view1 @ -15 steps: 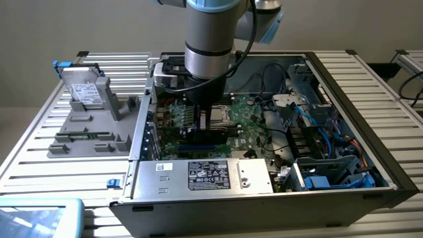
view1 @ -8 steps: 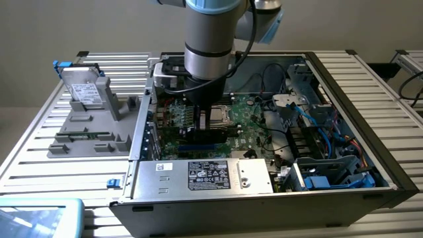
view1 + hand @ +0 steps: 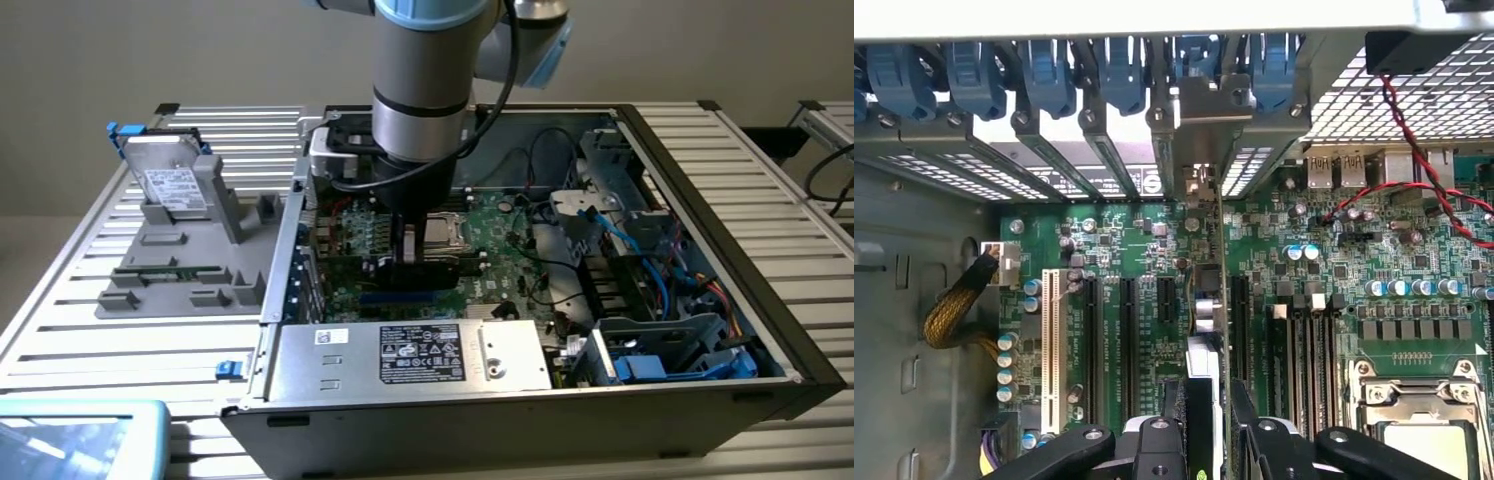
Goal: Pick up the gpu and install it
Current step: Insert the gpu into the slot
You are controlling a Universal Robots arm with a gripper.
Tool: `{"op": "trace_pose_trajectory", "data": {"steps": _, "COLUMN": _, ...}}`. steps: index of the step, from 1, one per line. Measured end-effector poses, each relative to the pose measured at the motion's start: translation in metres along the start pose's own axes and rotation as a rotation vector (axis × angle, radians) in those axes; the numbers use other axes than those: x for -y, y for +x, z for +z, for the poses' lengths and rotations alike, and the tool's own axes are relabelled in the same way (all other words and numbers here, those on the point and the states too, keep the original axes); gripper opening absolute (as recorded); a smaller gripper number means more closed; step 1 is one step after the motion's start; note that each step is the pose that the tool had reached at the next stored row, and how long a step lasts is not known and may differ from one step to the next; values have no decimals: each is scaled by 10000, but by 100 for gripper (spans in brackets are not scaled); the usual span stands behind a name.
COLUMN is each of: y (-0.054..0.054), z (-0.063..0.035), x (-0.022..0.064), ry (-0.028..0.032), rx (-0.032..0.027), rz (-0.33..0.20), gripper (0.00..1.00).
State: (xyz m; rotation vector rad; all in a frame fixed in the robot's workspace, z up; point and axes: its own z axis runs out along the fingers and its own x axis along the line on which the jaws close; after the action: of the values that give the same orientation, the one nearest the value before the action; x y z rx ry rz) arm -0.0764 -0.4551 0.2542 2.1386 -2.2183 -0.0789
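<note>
Grey slatted table (image 3: pixel 80 310) holds, at the exterior view's left, a tray (image 3: pixel 160 290) with a drive (image 3: pixel 174 185) propped upright and a green memory stick (image 3: pixel 158 268) lying flat. Just beside the tray stands an open case (image 3: pixel 534 430), its motherboard (image 3: pixel 507 235) exposed. The arm (image 3: pixel 424 80) drops straight down into the middle of the case, with the gripper (image 3: pixel 424 262) low over the board. The power supply (image 3: pixel 407 355) sits at the case's near wall, and blue cables (image 3: pixel 667 250) and a drive cage (image 3: pixel 654 350) crowd the exterior view's right.

From the wrist, the gpu (image 3: pixel 1221 280) shows edge-on, standing upright over the board's slots. The fingers (image 3: pixel 1184 440) are clamped narrowly on either side of it. Its far end reaches the rear wall, where blue clips (image 3: pixel 1044 75) line the slot covers. Whether the card is fully seated cannot be told.
</note>
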Motion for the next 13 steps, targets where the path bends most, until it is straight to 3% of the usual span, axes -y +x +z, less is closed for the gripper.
{"op": "trace_pose_trajectory", "data": {"steps": 13, "y": 29, "z": 0, "x": 1, "ry": -13, "rx": -1, "rz": 0, "gripper": 28}}
